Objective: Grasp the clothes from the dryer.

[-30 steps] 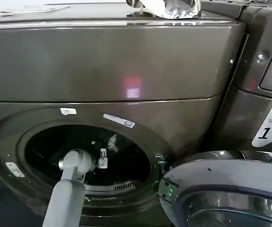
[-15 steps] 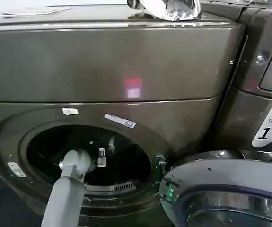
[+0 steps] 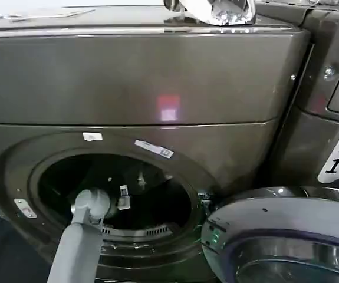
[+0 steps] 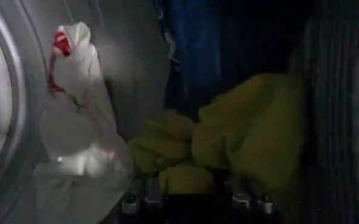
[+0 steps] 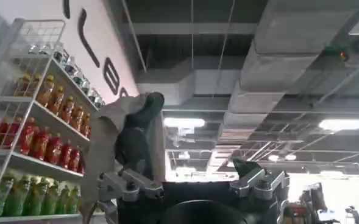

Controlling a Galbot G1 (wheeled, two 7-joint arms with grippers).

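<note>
Compared with a second ago, your head view sits a little differently on the dryer [image 3: 157, 88]: the porthole [image 3: 113, 194] lies slightly further toward the door [image 3: 281, 236], and the small white tag above the porthole has gone with it. Your left arm [image 3: 78, 247] leans in at a steeper slant, its elbow joint [image 3: 91, 203] lower against the porthole's rim, reaching deeper into the drum. The shiny bag [image 3: 216, 10] on the dryer's top also sits slightly further right.
</note>
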